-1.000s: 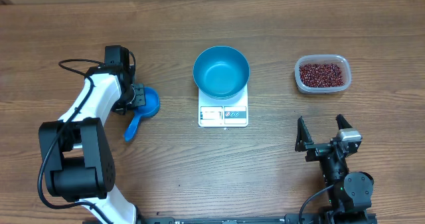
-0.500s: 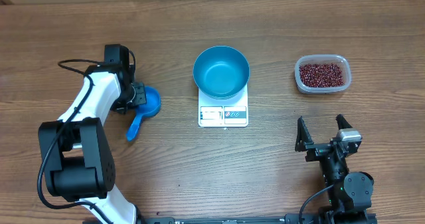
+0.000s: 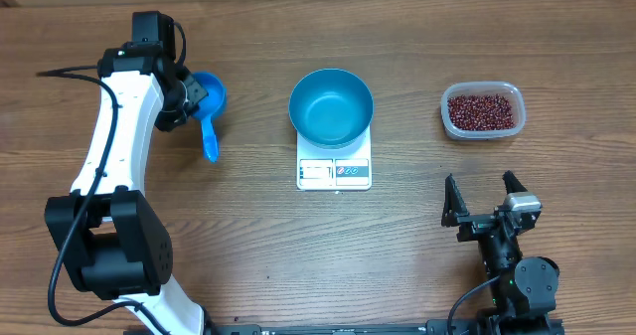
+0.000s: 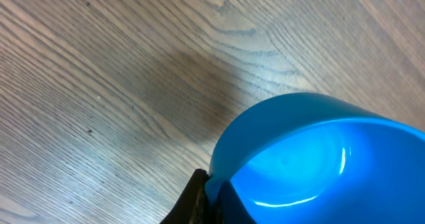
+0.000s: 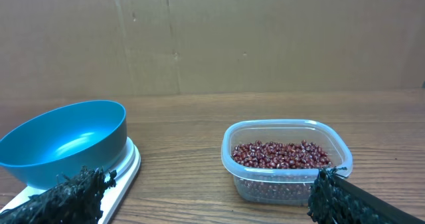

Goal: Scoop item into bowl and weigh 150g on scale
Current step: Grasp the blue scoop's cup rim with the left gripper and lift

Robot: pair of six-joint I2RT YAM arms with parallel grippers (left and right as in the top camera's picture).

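Right pincer (image 3: 480, 191): near the desk's (image 3: 397, 265) near edge, toward the right corner. Its jaws are released and spread wide with nothing between them. From its wrist view the two dark fingers frame the bowl on one side and the tub on the other.

Scale (image 3: 334, 172): small, white and square, about midway between the left and right edges, farther in than the right pincer. The display and buttons run along its near side. I cannot read the display.

Bowl (image 3: 331, 106): round, deep and glossy blue, seated on the scale. It covers the far part of the platform and overhangs it at both sides. The inner wall shows smooth blue with a pale sheen, and the rim is thin and even.

Tub (image 5: 285, 184): clear plastic, a rounded rectangle, to the right of the bowl and well apart from it, nearer the right edge. It stands flat on the wood.

Beans (image 3: 482, 110): all inside the tub. Many tiny dark red-brown grains fill it to a good depth, not far below the rim.

Left pincer (image 3: 187, 101): toward the far left corner, well apart from the scale. It is clenched on the rim of the scoop (image 3: 209, 101). The scoop is small and bright blue, cup at the far end, handle pointing toward the near edge. In the wrist view a dark finger (image 4: 196, 197) presses the cup's edge, and a soft shadow lies on the wood beside it.
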